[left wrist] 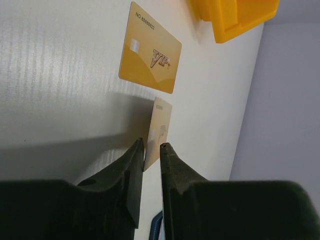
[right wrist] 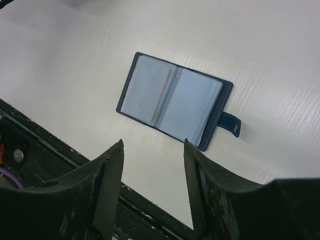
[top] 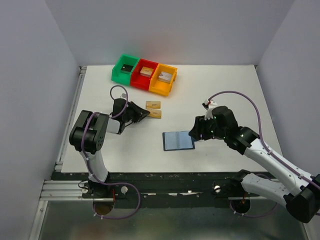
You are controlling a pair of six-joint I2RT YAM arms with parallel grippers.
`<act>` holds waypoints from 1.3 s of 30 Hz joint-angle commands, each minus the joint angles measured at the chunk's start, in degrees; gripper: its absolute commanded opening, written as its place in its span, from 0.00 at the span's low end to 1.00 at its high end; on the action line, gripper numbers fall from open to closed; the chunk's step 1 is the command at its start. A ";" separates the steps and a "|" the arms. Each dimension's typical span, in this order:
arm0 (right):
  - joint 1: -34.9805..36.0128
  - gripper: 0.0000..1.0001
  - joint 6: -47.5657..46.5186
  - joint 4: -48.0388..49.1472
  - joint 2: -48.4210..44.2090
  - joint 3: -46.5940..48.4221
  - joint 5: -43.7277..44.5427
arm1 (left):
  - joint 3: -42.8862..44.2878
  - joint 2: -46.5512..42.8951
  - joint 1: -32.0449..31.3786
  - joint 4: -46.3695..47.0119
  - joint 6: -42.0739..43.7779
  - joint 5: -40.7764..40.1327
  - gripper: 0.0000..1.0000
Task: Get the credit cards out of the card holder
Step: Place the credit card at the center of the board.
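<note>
gold card (left wrist: 150, 54) lying flat, ornate "VIP" at its middle, "NO." plus small digits, mostly eights, along one edge

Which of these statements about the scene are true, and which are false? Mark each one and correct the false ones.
1. The card holder lies open on the table. True.
2. The right gripper is shut on the card holder. False: it is open and apart from the holder.
3. The left gripper holds the tilted gold card by one edge. True.
4. The VIP gold card sits inside the orange bin. False: it lies flat on the table, outside the bin.
</note>
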 commanded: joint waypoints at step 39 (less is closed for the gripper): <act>-5.51 0.63 5.11 5.32 16.64 -4.32 7.17 | -3.94 -37.80 -21.05 -39.35 22.23 -21.14 0.91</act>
